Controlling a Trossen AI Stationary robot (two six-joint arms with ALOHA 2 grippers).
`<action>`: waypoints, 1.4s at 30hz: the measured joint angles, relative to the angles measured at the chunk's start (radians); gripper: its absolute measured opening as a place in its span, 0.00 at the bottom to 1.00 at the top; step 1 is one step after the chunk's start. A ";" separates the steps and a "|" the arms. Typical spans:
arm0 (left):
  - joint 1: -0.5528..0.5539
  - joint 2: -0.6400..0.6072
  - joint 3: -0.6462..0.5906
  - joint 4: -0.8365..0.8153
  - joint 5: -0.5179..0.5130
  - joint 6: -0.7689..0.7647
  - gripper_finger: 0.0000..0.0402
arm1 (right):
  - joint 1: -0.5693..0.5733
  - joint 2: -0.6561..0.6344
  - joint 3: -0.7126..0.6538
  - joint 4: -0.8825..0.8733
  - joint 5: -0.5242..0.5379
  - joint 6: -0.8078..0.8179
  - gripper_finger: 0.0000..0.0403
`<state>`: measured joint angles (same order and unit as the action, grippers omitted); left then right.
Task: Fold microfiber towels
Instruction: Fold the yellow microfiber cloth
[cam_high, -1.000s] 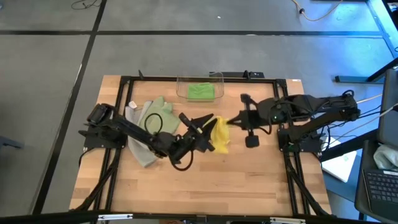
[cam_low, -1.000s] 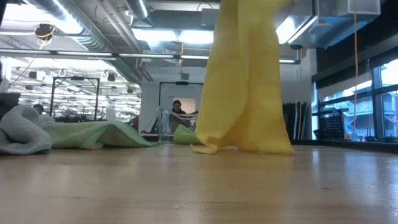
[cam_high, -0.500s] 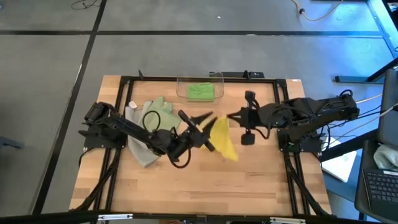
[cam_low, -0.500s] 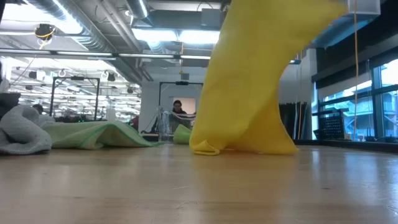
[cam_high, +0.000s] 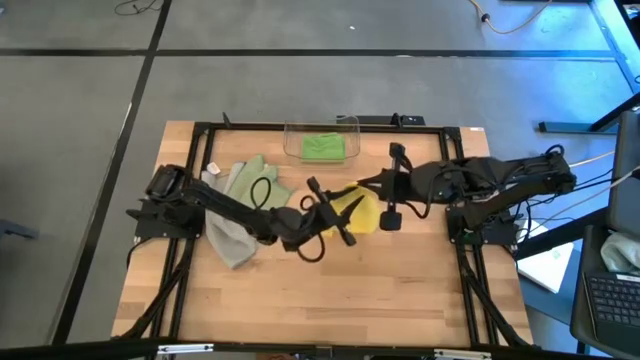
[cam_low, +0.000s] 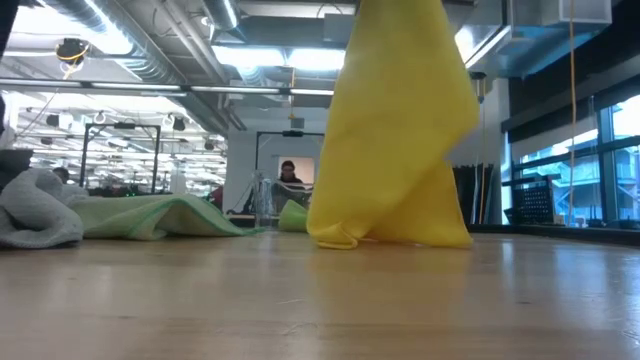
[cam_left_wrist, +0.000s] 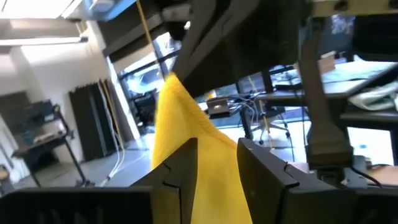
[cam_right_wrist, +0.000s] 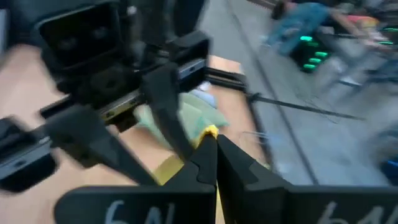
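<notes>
While held, bright green towel (cam_high: 322, 147) in bin (cam_high: 349, 124)

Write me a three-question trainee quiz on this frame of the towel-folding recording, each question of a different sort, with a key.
1. True or false: both grippers hold the yellow towel.
2. Which towel lies inside the clear bin? A) grey B) bright green C) yellow
3. Fill in: in the low view the yellow towel's bottom edge ___ the table.

Key:
1. False: only the right gripper pinches it.
2. B, the bright green towel.
3. touches
</notes>
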<state>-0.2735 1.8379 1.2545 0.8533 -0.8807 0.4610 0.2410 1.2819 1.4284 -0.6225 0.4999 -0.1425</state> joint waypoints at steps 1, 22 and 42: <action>0.004 0.002 0.000 -0.003 0.000 -0.007 0.26 | 0.002 0.005 0.000 -0.005 0.062 -0.020 0.00; -0.035 0.003 0.000 0.005 -0.209 0.203 0.26 | 0.101 0.109 0.000 0.511 0.501 -0.746 0.00; -0.133 0.027 0.002 -0.665 -0.076 -0.007 0.28 | 0.029 0.130 0.242 0.581 0.659 -0.884 0.00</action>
<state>-0.4069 1.8648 1.2560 0.1885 -0.9564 0.4538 0.2703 1.4119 1.6708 -0.0418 1.1586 -1.0266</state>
